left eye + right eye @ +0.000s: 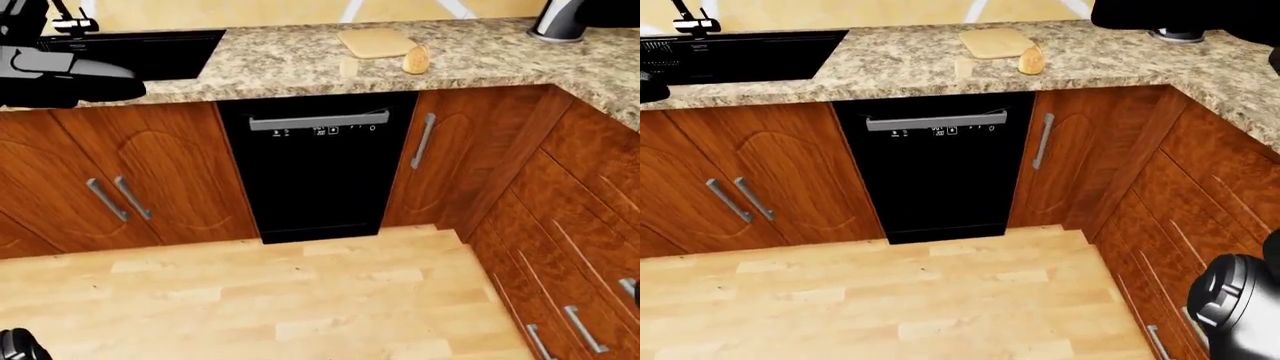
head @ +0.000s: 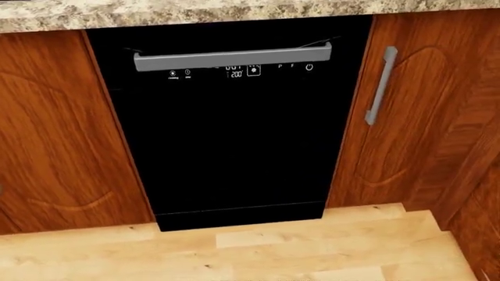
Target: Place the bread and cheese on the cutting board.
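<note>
The pale wooden cutting board (image 1: pixel 375 43) lies on the granite counter above the dishwasher, at the top of the left-eye view. A small loaf of bread (image 1: pixel 416 58) stands on the counter just off the board's lower right corner. A pale block of cheese (image 1: pixel 348 67) sits on the counter below the board's left side. Neither touches the board. Dark parts of my left arm (image 1: pixel 60 75) fill the upper left of the left-eye view. A rounded grey joint of my right arm (image 1: pixel 1240 307) shows at the bottom right of the right-eye view. No fingers show.
A black dishwasher (image 2: pixel 234 134) with a grey bar handle (image 2: pixel 232 57) fills the head view, between wooden cabinet doors (image 2: pixel 406 117). A black sink (image 1: pixel 140 52) is set in the counter at left. The counter turns a corner at right, with drawers (image 1: pixel 580 247) below. Light wood floor (image 1: pixel 300 300).
</note>
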You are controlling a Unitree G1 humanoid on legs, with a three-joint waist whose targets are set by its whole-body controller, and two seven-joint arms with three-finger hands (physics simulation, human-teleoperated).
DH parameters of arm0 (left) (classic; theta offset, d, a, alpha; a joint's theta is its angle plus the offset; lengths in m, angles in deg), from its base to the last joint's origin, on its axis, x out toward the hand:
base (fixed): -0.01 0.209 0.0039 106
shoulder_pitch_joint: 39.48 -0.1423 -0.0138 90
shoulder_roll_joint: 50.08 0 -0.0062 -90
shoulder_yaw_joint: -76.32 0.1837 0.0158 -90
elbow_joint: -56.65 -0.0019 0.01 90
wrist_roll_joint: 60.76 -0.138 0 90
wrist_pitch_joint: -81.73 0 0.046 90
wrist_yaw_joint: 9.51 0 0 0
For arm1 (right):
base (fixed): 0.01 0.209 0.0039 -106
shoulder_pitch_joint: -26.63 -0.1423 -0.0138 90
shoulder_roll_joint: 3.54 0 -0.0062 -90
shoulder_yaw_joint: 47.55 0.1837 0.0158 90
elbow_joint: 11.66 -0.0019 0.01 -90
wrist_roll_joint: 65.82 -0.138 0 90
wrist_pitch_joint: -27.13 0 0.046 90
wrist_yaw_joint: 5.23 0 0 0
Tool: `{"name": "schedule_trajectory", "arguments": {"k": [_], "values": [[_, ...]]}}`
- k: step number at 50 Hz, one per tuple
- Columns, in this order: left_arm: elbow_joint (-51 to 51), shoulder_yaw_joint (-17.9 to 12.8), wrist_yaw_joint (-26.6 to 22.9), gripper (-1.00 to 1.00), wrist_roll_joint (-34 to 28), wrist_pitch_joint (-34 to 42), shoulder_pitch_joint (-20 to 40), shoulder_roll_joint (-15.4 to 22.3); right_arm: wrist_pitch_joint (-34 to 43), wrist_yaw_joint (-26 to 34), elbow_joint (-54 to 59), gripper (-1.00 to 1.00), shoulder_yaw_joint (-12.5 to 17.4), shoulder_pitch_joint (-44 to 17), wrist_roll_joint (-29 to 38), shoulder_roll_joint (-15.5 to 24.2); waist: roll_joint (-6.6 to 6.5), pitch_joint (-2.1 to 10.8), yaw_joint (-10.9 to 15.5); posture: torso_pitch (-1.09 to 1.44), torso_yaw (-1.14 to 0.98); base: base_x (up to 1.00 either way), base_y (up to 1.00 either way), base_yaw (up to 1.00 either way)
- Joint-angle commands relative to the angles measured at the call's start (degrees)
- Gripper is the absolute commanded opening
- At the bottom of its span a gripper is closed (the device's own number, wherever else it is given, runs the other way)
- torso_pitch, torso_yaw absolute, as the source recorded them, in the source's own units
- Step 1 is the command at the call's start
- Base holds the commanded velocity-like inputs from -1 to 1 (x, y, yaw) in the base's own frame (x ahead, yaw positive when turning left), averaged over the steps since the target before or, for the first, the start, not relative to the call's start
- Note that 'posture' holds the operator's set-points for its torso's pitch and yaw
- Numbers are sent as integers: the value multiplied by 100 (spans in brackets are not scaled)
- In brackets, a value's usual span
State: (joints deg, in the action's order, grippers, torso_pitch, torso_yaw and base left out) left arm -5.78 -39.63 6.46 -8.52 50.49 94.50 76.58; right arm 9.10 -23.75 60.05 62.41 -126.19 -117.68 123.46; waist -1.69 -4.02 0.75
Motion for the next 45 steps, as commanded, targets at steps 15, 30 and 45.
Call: {"name": "schedule_trajectory", "arguments": {"k": [15, 30, 45], "values": [[-28, -130, 11, 100, -16, -118, 109, 151, -65, 31, -114, 100, 47, -160, 158, -62, 602, 78, 62, 0, 0, 0, -31, 0], [-25, -128, 22, 100, -21, -118, 92, 137, -20, 387, -198, 100, 76, -139, 561, -119, -4, 31, -93, 0, 0, 0, 0, 0], [-91, -87, 2, 100, -60, -190, 104, 136, 18, 527, -236, 100, 28, -149, 816, -232, -96, 161, -121, 0, 0, 16, 0, 0]]}}
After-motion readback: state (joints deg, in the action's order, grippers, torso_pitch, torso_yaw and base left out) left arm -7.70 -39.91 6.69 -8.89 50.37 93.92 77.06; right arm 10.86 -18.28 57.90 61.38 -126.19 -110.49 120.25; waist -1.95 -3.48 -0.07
